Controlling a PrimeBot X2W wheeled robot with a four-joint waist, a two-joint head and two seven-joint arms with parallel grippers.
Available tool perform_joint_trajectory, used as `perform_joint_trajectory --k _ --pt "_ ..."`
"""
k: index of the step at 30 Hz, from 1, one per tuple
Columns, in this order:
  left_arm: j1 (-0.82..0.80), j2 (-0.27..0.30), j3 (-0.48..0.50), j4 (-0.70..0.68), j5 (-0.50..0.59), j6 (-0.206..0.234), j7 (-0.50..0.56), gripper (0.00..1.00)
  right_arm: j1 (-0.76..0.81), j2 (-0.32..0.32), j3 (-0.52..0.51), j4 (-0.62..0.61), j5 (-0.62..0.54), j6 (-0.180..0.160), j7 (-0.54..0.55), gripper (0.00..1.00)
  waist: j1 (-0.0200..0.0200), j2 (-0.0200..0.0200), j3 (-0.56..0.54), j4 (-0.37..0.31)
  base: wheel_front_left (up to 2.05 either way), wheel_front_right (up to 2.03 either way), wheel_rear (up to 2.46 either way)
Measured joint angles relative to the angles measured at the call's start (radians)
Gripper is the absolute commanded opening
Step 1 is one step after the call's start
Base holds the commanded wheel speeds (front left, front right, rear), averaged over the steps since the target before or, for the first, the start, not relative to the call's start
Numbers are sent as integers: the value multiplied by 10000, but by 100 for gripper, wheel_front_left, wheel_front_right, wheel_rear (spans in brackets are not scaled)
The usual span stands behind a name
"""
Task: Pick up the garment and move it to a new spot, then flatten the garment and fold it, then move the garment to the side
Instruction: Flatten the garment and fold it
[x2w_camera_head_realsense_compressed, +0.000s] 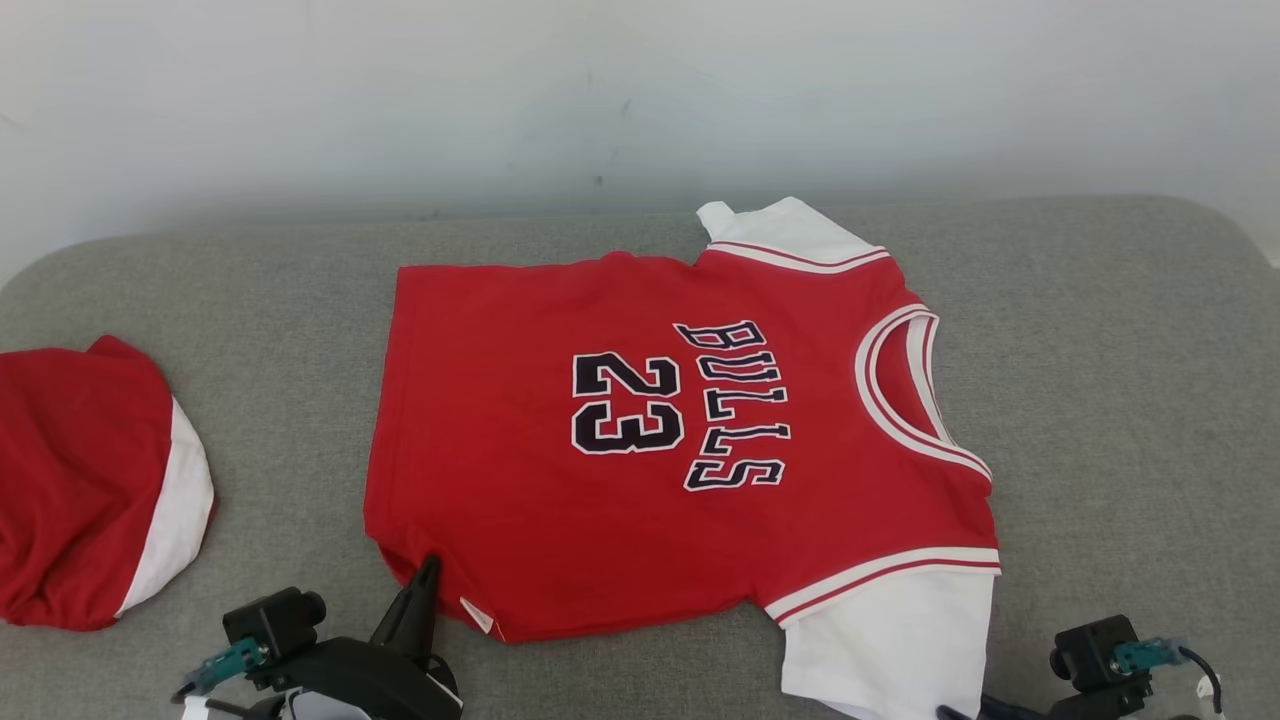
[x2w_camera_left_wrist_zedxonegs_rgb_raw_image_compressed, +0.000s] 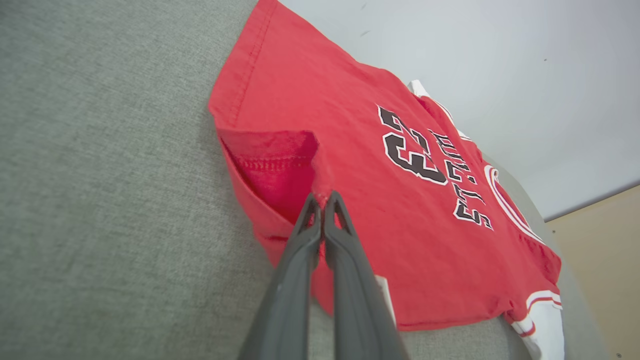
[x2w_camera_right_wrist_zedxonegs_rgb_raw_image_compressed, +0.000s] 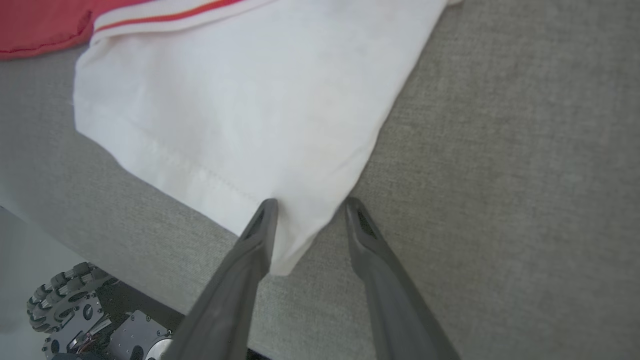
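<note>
Bunched red-and-white garment (x2w_camera_head_realsense_compressed: 90, 480) sits off at the left of the grey cushion (x2w_camera_head_realsense_compressed: 1120, 400). Next, the left gripper (x2w_camera_left_wrist_zedxonegs_rgb_raw_image_compressed: 324, 199) is clamped on the near-left hem corner of the red Bulls 23 jersey (x2w_camera_head_realsense_compressed: 520, 480), which lies spread mid-cushion, collar to the right. Then the right gripper (x2w_camera_right_wrist_zedxonegs_rgb_raw_image_compressed: 310, 202), fingers parted, straddles the near corner of the white sleeve (x2w_camera_right_wrist_zedxonegs_rgb_raw_image_compressed: 240, 100).

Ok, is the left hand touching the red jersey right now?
Touching. In the left wrist view the left hand has its two fingers closed together on a pinch of the red jersey at the hem, with red fabric gathered at the tips.
</note>
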Motion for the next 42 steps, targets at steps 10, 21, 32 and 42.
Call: perform_joint_trajectory --k 10,21,32,42 --pt "-18 8 56 54 4 -2 0 0 -282 40 -21 54 -86 -10 213 0 0 0 55 108 0 0 0" --pt "133 474 -159 -234 500 44 -13 0 -565 -311 -1047 125 255 -69 -627 0 0 0 -155 -24 0 0 0" --pt "-2003 1321 0 -915 366 -399 1559 0 -2294 525 -1574 -2 1396 79 59 0 0 1 557 -182 0 0 0" --pt "-9665 1831 1998 -59 77 15 2892 0 -10326 2637 -4416 1277 500 -1338 -211 0 2 1 1880 -297 0 0 0"
